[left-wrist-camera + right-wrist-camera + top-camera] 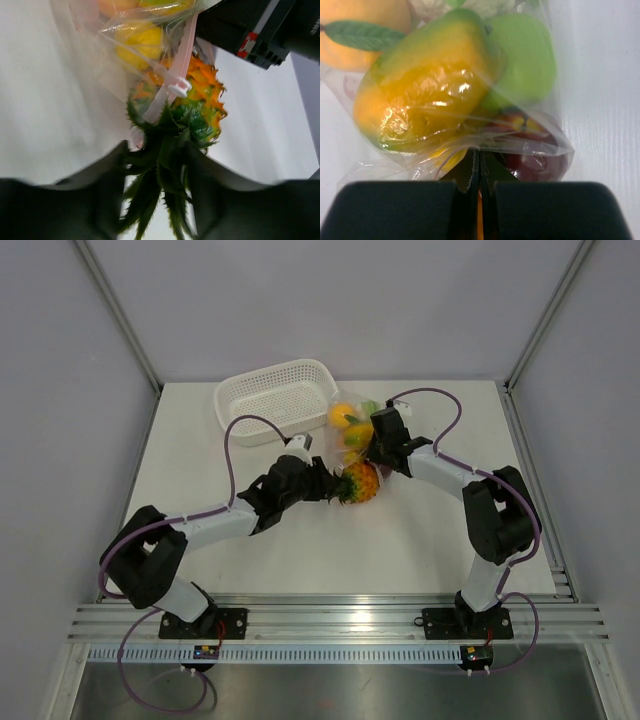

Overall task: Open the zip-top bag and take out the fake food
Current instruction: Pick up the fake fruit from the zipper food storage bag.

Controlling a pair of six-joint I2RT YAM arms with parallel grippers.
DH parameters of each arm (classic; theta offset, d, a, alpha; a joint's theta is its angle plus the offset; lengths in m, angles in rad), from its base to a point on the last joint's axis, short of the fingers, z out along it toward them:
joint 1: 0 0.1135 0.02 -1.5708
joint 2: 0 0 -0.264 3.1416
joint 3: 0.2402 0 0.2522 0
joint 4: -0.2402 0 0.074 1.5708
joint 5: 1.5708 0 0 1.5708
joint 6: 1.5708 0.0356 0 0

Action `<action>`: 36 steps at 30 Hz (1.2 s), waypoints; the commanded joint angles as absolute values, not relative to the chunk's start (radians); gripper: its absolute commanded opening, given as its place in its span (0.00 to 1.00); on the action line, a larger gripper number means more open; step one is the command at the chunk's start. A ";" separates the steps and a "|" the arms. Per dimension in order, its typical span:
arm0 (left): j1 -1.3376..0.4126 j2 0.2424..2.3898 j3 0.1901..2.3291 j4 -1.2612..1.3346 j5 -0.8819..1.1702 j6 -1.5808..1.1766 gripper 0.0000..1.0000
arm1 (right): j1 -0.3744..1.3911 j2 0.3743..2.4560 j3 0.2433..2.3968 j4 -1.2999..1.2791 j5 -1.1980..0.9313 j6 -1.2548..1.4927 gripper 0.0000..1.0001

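Right gripper [480, 167] pinches the zip-top bag [532, 145], jaws closed; the left wrist view shows left gripper [157, 167] clamped on the pineapple [200, 97] leaves.

Left arm [215, 525]: elbow folded out at far left, forearm running up-right toward centre. Left gripper [333, 485] points right, its fingers [107, 195] closed either side of the pineapple [362, 482] leaf crown, leaves filling the gap. Right arm [450, 475]: upper link upright off its base, elbow bunched at far right, forearm reaching up-left. Right gripper [378, 445] points left and slightly down, jaws fully together with a fold of the zip-top bag [520, 145] pinched between the pads. The two grippers sit near each other, not touching, right one farther from the bases.
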State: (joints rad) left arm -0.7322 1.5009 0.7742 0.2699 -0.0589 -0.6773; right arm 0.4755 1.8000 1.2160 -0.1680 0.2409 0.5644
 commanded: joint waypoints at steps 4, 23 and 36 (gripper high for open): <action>-0.738 1.490 0.762 0.399 -0.043 -0.650 0.19 | 0.465 1.752 1.207 -0.153 0.232 0.554 0.00; -0.733 1.437 0.704 0.652 0.409 -0.636 0.00 | 0.465 1.753 1.210 -0.156 0.233 0.548 0.00; -0.677 1.260 0.692 0.571 0.367 -0.781 0.00 | 0.466 1.752 1.203 -0.153 0.233 0.554 0.00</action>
